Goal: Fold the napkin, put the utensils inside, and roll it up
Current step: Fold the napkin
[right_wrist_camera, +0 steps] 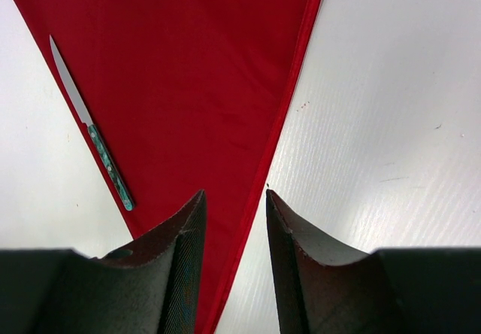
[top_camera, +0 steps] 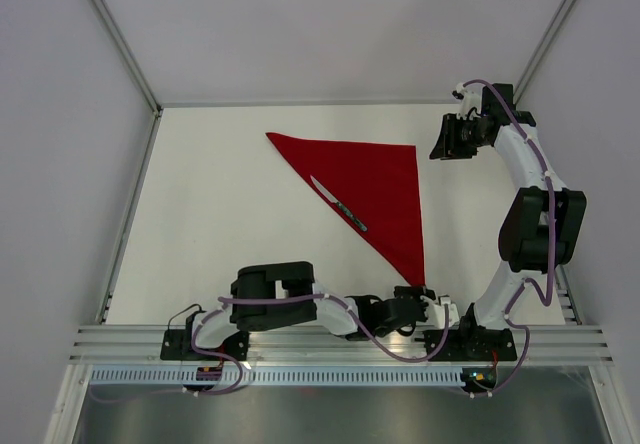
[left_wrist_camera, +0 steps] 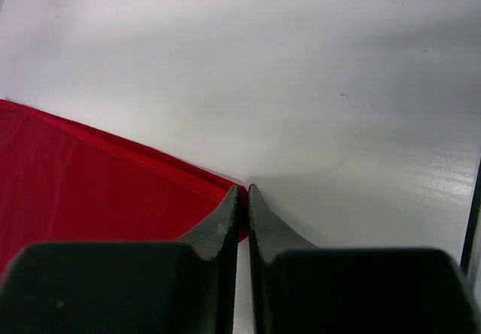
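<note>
From above, the napkin (top_camera: 375, 184) lies flat on the white surface (top_camera: 220, 214), folded into a red triangle. One point is at the far left, one at the far right, and one near the arm bases. The knife (top_camera: 338, 205) lies on the cloth just inside its long slanted edge, parallel to that edge. The left arm stretches low along the near edge toward the right. Its left hand (top_camera: 412, 292) is at the triangle's near point. The right arm rises from its base, bends at a high elbow on the right side and reaches toward the far side. Its right hand (top_camera: 440, 149) is raised just beside the far right corner, over bare surface.

In the left wrist view, the left hand (left_wrist_camera: 242, 191) is low over the surface (left_wrist_camera: 301, 86). Its fingers are drawn in to a thin slit. The tip of the napkin (left_wrist_camera: 90, 176) runs into that slit, so the corner is pinched between them.

In the right wrist view, the right hand (right_wrist_camera: 233, 195) looks down from well above the surface (right_wrist_camera: 391, 123). Its fingers stand clearly apart and hold nothing. The hemmed right edge of the napkin (right_wrist_camera: 195, 71) passes under the gap between them. The knife (right_wrist_camera: 92, 127) lies at the cloth's left edge. Its silver blade (right_wrist_camera: 69, 78) points away from the camera, and its teal handle (right_wrist_camera: 111, 170) is nearer.
</note>
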`<state>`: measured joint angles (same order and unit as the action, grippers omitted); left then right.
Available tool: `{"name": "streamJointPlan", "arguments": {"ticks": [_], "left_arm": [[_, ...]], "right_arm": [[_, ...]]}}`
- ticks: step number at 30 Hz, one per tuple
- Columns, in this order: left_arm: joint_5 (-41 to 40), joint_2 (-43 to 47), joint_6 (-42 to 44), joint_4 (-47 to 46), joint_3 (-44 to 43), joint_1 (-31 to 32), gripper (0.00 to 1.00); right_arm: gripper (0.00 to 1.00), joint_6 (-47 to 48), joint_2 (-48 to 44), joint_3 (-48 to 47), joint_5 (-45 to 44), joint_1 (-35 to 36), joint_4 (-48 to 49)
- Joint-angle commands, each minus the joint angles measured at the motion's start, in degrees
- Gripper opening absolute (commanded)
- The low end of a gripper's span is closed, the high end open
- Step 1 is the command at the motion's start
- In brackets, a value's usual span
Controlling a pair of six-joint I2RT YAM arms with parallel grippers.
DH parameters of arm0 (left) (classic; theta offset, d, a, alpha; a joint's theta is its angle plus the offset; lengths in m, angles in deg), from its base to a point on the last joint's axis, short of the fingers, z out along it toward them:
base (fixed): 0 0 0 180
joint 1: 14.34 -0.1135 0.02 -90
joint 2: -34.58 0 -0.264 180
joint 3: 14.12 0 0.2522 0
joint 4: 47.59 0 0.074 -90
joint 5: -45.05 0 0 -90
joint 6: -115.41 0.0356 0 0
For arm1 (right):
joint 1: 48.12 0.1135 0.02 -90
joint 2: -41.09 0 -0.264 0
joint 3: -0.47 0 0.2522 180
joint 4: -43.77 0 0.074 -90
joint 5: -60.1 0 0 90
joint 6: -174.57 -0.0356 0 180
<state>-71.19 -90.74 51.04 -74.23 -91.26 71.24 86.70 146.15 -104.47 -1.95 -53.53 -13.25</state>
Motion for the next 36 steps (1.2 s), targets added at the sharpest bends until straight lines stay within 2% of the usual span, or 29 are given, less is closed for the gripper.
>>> {"name": "streamJointPlan", "arguments": {"ticks": [1,3,6,13,15,16,21,27,32,36], "left_arm": [[2.2,0.7,-1.3,0.1,-1.5,-0.9,0.09],[3.4,2.0,-2.4,0.6,-1.5,-1.3,0.02],[6.3,5.3,-5.5,2.1,-1.8,-2.7,0.02],[16.7,14.2,-21.8,7.6,-2.0,-11.3,0.02],[19.5,16.4,-25.0,9.0,-1.8,-15.3,0.02],[20.6,17.1,-30.1,9.5,-1.4,-16.7,0.02],[26.0,21.3,-44.7,9.5,3.2,-28.4,0.02],[34.0,22.7,-57.2,7.2,8.0,-42.9,0.02],[39.9,21.1,-61.7,6.2,9.5,-52.6,0.02],[42.7,18.7,-63.7,6.7,8.2,-56.6,0.02]], "right_arm": [[0.43,-0.5,-1.2,0.4,0.0,-0.2,1.6],[0.43,-0.5,-1.2,0.5,-0.1,-0.2,1.8],[0.43,-0.5,-1.3,0.6,-0.3,-0.2,1.9],[0.42,-0.4,-1.0,0.6,-0.6,-0.2,1.9],[0.42,-0.4,-1.1,0.6,-0.6,-0.2,1.9],[0.42,-0.5,-1.1,0.6,-0.6,-0.2,1.9],[0.42,-0.3,-1.1,0.6,-0.6,0.0,1.9],[0.42,-0.4,-1.2,0.6,-0.5,0.0,1.8],[0.42,-0.2,-1.5,0.6,-0.7,0.2,1.9],[0.42,0.0,-1.5,0.6,-1.1,0.6,1.9]]}}
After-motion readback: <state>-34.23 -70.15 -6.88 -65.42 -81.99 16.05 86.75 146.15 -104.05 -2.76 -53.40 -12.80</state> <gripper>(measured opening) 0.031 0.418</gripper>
